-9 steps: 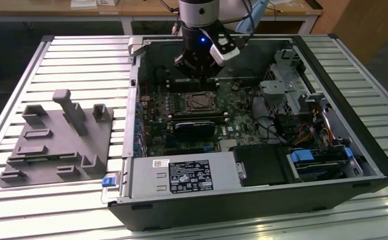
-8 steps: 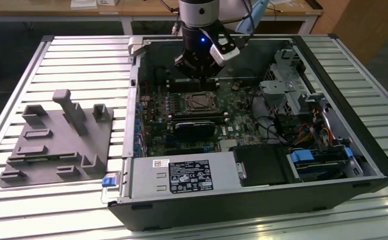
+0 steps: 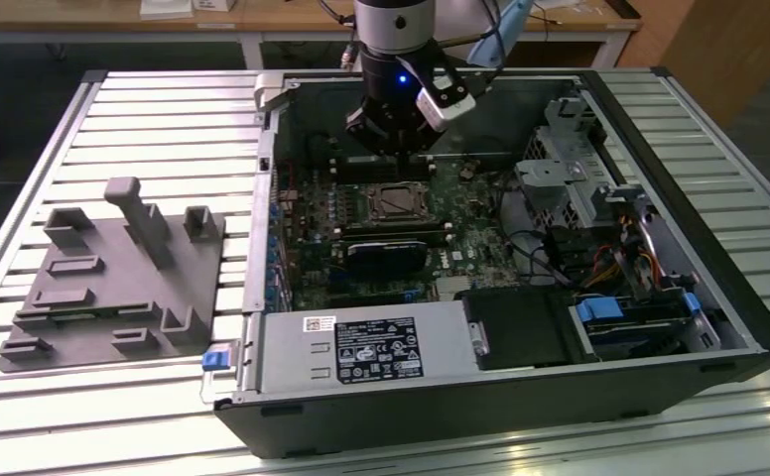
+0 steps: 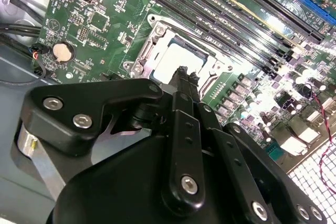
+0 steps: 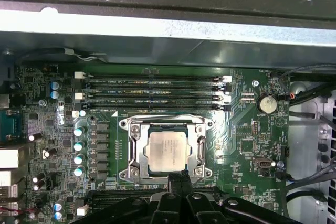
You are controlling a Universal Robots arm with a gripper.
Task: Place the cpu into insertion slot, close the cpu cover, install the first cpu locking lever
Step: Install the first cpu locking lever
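From my remote station, I took the open computer case (image 3: 703, 297) as my landmark on the slatted worktop (image 3: 160, 109). Off the case toward the exterior view's left, close beside it, lay a grey moulded fixture block (image 3: 107, 288) with upright posts. Inside the case, the green motherboard (image 3: 478, 258) lay flat, and near its middle sat the insertion slot (image 3: 395, 203). In the first wrist view I saw the cpu (image 5: 167, 149) already seated in the insertion slot (image 5: 137, 150), its pale metal face up, and the cpu cover (image 5: 195, 153) lay flat around it as a silvery frame. The second wrist view showed the same chip (image 4: 176, 61) bright under glare inside the cover (image 4: 152, 40). I could not tell whether a locking lever was engaged.

The claw (image 3: 388, 149) hung over the board just beyond the slot, toward the far wall of the case. Its black fingertips came together to a narrow point in both wrist views (image 5: 178, 179) (image 4: 182, 74), with nothing gripped between them, poised at the edge of the cover.

Beside the slot ran the long memory slots (image 5: 152, 93), and a round coin cell (image 5: 266, 103) sat near them. Toward the exterior view's right, the case held grey drive cages (image 3: 564, 169) and a bundle of cables (image 3: 623, 263). At the near wall sat the power supply (image 3: 365, 349).
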